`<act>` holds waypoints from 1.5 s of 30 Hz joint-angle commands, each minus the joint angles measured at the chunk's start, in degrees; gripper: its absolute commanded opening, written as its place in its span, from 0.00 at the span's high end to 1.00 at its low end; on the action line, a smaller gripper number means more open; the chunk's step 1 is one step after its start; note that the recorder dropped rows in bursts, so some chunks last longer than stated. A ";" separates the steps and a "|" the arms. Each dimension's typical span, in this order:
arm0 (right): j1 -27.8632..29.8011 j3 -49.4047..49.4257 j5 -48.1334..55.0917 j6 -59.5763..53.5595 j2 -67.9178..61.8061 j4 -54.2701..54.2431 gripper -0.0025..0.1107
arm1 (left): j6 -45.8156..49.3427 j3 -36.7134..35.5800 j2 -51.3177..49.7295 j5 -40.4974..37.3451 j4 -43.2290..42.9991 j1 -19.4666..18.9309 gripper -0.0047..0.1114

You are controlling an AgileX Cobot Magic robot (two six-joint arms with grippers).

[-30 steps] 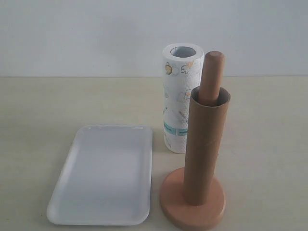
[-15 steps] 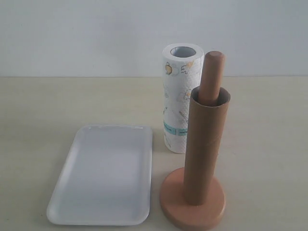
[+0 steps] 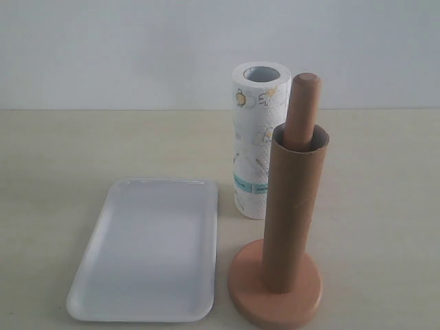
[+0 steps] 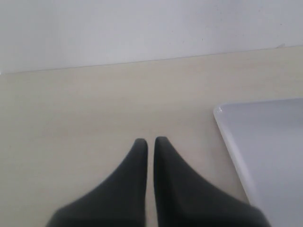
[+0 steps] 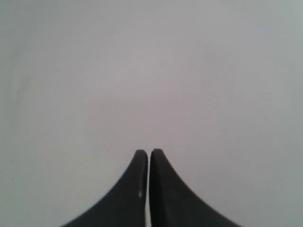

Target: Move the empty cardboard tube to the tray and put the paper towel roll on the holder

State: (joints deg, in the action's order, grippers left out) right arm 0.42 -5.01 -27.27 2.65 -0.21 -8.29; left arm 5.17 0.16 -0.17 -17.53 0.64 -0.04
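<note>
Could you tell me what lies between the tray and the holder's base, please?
Nothing: the exterior view shows only a narrow strip of bare table between the tray and the holder's base.

the left gripper (image 4: pixel 150 140) has two matte black fingers, broad at the base, curving to narrow rounded tips; the right gripper (image 5: pixel 149 152) matches, with a tiny pale fleck.

The cardboard tube (image 3: pixel 292 213) looks matt brown. The tray (image 3: pixel 148 251) is smooth, faintly glossy white; the holder (image 3: pixel 275 289) is smooth wood.
</note>
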 commanded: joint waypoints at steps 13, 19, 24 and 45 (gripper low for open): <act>0.04 -0.50 15.66 -11.01 0.21 -0.07 0.97 | -0.48 -0.16 0.17 -0.04 0.21 -0.13 0.92; 0.04 -0.50 15.68 -10.07 0.21 -0.07 0.97 | -0.48 -0.16 0.17 -0.04 0.21 -0.13 0.92; 0.04 -0.50 21.20 -10.08 0.21 -0.07 0.97 | -0.48 -0.16 0.17 -0.04 0.21 -0.13 0.92; 0.04 -0.39 38.77 8.07 0.21 -7.39 0.97 | -0.48 -0.16 0.17 -0.04 0.21 -0.13 0.92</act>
State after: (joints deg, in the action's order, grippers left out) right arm 0.42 -5.10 12.93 3.04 -0.21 -12.60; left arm 5.17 0.16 -0.17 -17.53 0.64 -0.04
